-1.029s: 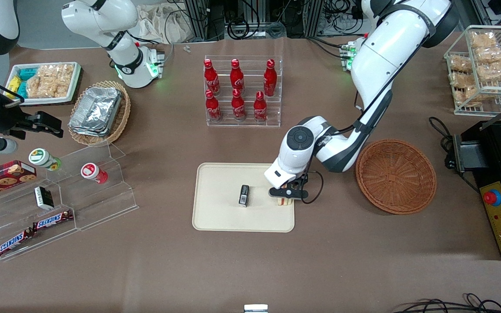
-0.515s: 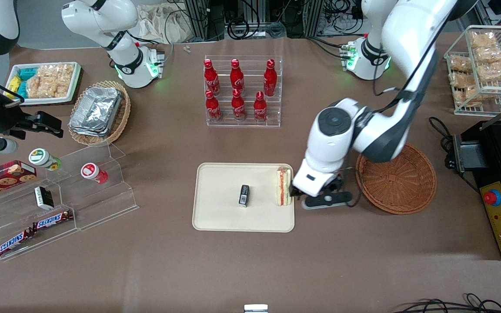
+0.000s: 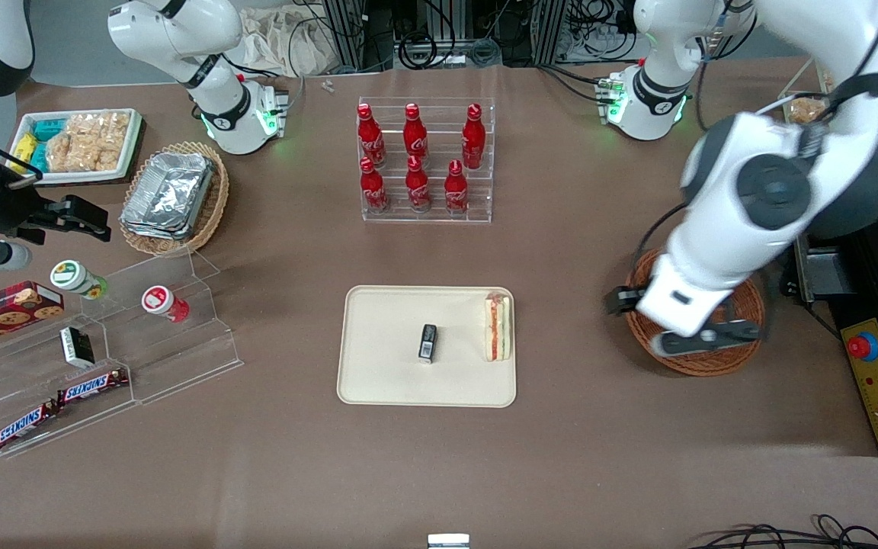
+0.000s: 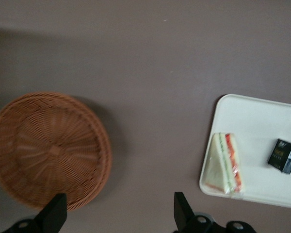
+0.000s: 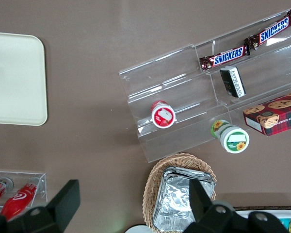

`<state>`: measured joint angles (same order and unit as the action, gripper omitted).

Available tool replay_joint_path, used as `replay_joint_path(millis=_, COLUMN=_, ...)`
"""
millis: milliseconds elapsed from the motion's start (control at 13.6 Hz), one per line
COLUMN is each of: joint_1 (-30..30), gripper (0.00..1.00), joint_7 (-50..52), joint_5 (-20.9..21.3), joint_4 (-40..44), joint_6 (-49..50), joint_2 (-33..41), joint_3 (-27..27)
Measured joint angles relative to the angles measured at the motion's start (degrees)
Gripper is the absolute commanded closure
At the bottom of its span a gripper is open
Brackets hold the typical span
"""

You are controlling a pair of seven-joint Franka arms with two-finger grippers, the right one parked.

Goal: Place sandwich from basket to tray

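- While the sandwich (image 3: 498, 328) lies on the tray (image 3: 382, 377), it sits at the tray's edge nearest the basket (image 3: 744, 305), its layered side up in the front view, orange-red and pale stripes showing; the wrist view shows it as a wedge (image 4: 224, 163) just inside the tray's rim (image 4: 211, 188)
- the basket is round, reddish-brown wicker and stands on the brown table (image 3: 439, 473), well apart from the tray toward the working arm's end; the wrist view shows its inside (image 4: 48, 150) holding nothing
- the gripper (image 3: 702, 339) hangs above the basket, partly covering it in the front view; its fingers (image 4: 52, 213) stand wide apart with nothing between them, only bare table and the basket's rim below
- a small black packet (image 3: 427, 341) lies near the tray's middle, beside the sandwich but not touching it; the wrist view shows the same gap between the two (image 4: 284, 155)
- farther from the front camera than the tray, a clear rack (image 3: 425, 213) holds six red bottles (image 3: 416, 160) upright in two rows
- toward the parked arm's end, a tan wicker basket (image 3: 210, 210) carries foil containers (image 3: 168, 191); nearer the camera, a clear stepped stand (image 3: 180, 358) holds two Snickers bars (image 3: 58, 404) and small round tubs (image 3: 165, 303)
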<state>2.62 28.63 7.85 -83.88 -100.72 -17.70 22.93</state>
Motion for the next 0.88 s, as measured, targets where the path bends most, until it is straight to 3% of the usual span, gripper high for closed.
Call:
replay_joint_path(millis=221, joint_1=2.5, gripper=0.0, joint_7=-7.1, joint_5=-2.1, joint_4=1.1, joint_6=8.8, joint_2=4.7, joint_3=-2.0)
replay_joint_path(millis=662, joint_1=-6.7, gripper=0.0, joint_7=-17.1, joint_5=-5.6, joint_4=0.3, joint_6=16.7, joint_2=15.3, joint_3=-21.1)
replay_joint_path(millis=882, joint_1=-7.5, gripper=0.0, joint_7=-18.2, joint_5=-6.9, joint_4=-0.6, joint_6=17.3, joint_2=17.2, joint_3=-23.5)
